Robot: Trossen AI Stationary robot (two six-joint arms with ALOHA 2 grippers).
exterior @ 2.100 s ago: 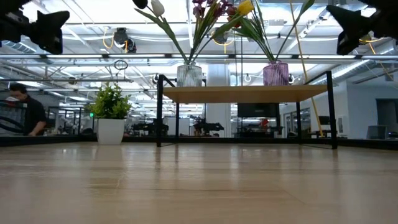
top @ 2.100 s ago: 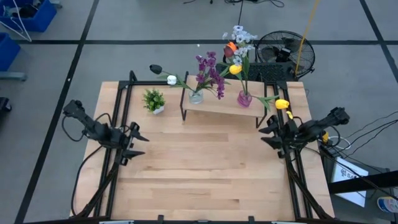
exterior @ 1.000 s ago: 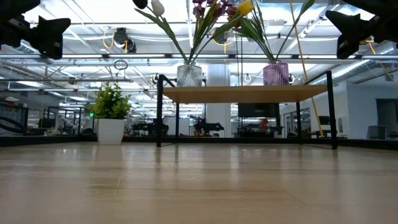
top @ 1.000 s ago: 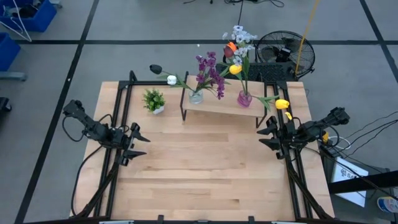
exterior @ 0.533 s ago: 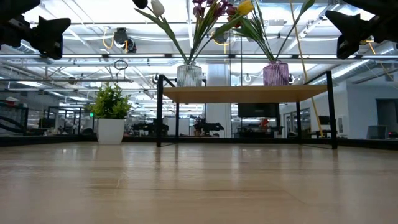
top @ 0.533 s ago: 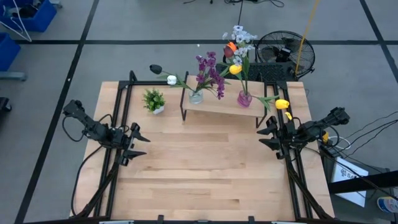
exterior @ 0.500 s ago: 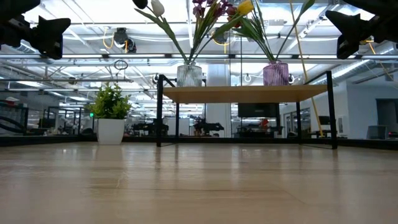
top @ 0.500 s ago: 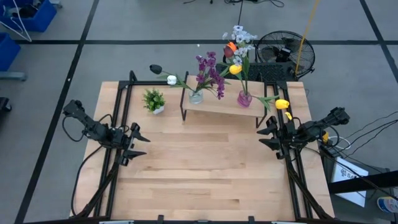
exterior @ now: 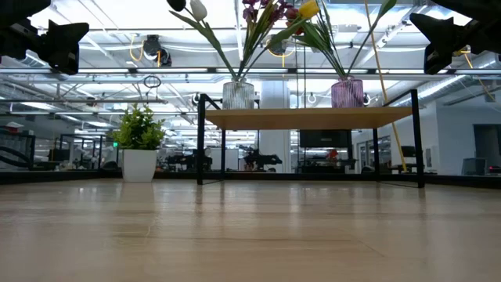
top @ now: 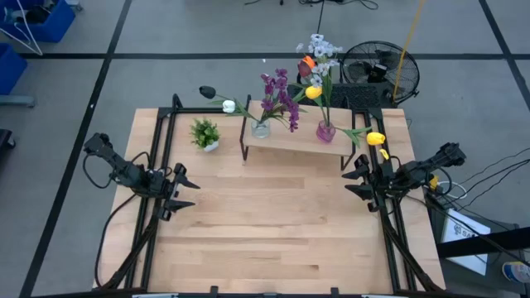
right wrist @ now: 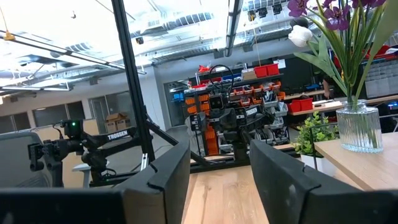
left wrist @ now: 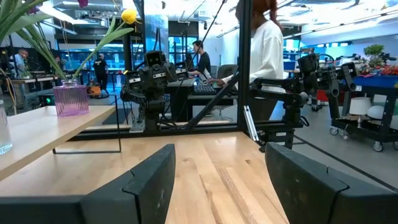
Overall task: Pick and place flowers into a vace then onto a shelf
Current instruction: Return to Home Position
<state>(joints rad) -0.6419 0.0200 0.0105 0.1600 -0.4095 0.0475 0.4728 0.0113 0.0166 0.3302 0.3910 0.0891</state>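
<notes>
Fingers (left wrist: 149, 183) of the L gripper (top: 185, 188) are standing part open w/ nothing btw them, and the fingers (right wrist: 283, 177) of the R gripper (top: 353, 178) are open less, also holding nothing. L gripper is hovering above the table (top: 265, 232) near its left edge and R gripper near the right edge. They are facing each other and are well apart from the shelf.

The shelf (top: 290, 142) is standing at the far part of the table, approx. in the middle, and it is carrying two vases. The transparent vase (top: 261, 128) is sitting upright on the shelf's left end w/ the purple flowers (top: 277, 93) in it. A white tulip (top: 228, 106) and a dark head (top: 207, 91) are leaning out of it to the left. The purple vase (top: 325, 131) is sitting upright on the right part, w/ a yellow head (top: 313, 93), an orange head (top: 307, 62) and a pale spray (top: 319, 45) rising from it. One more yellow tulip (top: 376, 138) is leaning far to the right, past the shelf's end, near the R gripper.

A small potted plant (top: 204, 132) is standing on the table left of the shelf, near it but not touching. In the left wrist view a person in a white top (left wrist: 264, 50) is standing beyond the table.
</notes>
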